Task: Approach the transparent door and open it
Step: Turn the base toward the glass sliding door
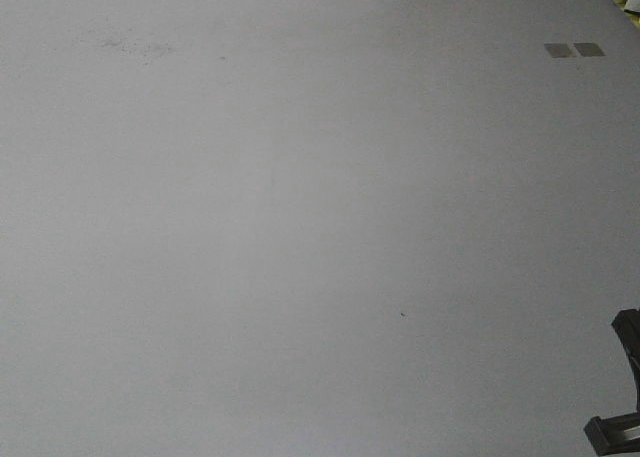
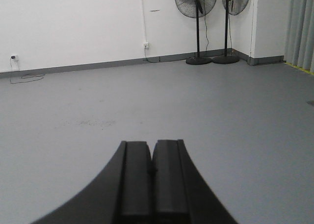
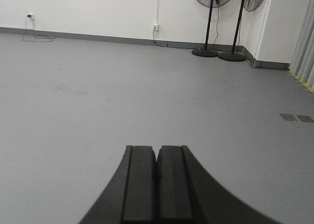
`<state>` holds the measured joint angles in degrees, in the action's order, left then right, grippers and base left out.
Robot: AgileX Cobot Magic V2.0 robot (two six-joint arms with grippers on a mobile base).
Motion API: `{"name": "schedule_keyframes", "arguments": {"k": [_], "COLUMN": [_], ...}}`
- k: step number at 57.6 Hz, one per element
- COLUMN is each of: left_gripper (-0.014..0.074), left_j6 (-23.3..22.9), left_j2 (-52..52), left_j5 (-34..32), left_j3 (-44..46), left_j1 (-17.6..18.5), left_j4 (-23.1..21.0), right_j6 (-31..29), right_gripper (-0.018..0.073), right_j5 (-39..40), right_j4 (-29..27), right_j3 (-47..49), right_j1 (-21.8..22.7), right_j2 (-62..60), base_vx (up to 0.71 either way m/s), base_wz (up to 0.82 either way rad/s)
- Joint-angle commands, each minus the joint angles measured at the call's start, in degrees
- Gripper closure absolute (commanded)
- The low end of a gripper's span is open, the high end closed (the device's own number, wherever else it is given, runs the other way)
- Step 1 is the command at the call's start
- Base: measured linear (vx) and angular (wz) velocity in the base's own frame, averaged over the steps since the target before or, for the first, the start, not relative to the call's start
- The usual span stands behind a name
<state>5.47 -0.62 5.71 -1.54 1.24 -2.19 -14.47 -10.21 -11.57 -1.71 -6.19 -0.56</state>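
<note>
The transparent door is out of view in every frame. My left gripper (image 2: pixel 150 144) fills the bottom of the left wrist view, its two black fingers pressed together with nothing between them, pointing across bare grey floor. My right gripper (image 3: pixel 157 148) looks the same in the right wrist view: shut, empty, aimed over the floor toward the white back wall. The front view shows grey floor, two dark floor plates, a bit of curtain at the top right corner and a black piece of arm hardware (image 1: pixel 620 397) at the lower right corner.
Two black pedestal fans (image 2: pixel 197 23) (image 3: pixel 211 23) stand by the back wall's right corner. A wall socket with a trailing cable (image 2: pixel 19 72) sits at the left. Grey curtains (image 2: pixel 300 28) hang at the right. Floor plates (image 1: pixel 574 49) (image 3: pixel 296 117) lie to the right.
</note>
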Motion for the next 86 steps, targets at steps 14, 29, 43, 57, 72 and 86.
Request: {"name": "schedule_keyframes", "arguments": {"k": [14,29,43,57,72,86], "left_gripper": [0.0592,0.0592,0.0592,0.0592,0.0592,0.0592], "left_j6": [-0.48,-0.48,-0.48,-0.48,-0.48,-0.48], "left_j2": [-0.68,-0.68,-0.68,-0.68,-0.68,-0.68], "left_j5": [-4.76,-4.76,-4.76,-4.76,-4.76,-4.76], "left_j3": [-1.72,-1.72,-1.72,-1.72,-1.72,-1.72], "left_j1": [-0.04,-0.04,-0.04,-0.04,-0.04,-0.04], "left_j4": [-0.35,-0.35,-0.35,-0.35,-0.35,-0.35], "right_j6": [-0.09,-0.09,-0.09,-0.09,-0.09,-0.09], "right_gripper": [0.0559,0.0559,0.0559,0.0559,0.0559,0.0559], "right_j5": [4.76,4.76,4.94,4.94,4.94,4.94], "right_j4": [-0.22,-0.22,-0.22,-0.22,-0.22,-0.22], "right_j3": [-0.73,-0.73,-0.73,-0.73,-0.73,-0.73], "right_j1": [0.33,0.33,0.33,0.33,0.33,0.33], "right_j2": [-0.81,-0.81,-0.81,-0.81,-0.81,-0.81], "base_vx": [0.02,0.07,0.15,0.20,0.25,0.32], "base_wz": [0.00,0.01,0.02,-0.01,0.28,0.48]}}
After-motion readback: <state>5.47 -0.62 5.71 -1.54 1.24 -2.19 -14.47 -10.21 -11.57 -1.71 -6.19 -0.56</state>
